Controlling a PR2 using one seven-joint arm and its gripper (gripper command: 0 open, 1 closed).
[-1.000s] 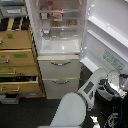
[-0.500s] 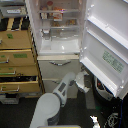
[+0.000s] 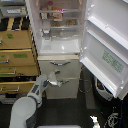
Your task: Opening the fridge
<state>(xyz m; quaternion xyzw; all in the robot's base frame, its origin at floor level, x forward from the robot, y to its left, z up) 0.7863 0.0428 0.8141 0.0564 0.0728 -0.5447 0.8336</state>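
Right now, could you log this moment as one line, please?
fridge door: open | gripper: at lower drawer handle, grip unclear

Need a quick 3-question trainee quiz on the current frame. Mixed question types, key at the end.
1. True or false: the large upper door of the tall off-white fridge stands closed.
2. Multiple choice: the robot's grey arm ends in a gripper that sits nearest to which part? A) the white top shelf B) the lower drawer's curved silver handle C) the tan wooden drawer cabinet
3. Fill in: the green sticker is on the swung-out ____.

Key
1. False; it is swung wide toward the exterior view's right, showing the white shelved interior.
2. B; whether it touches the handle is too blurred to tell.
3. door
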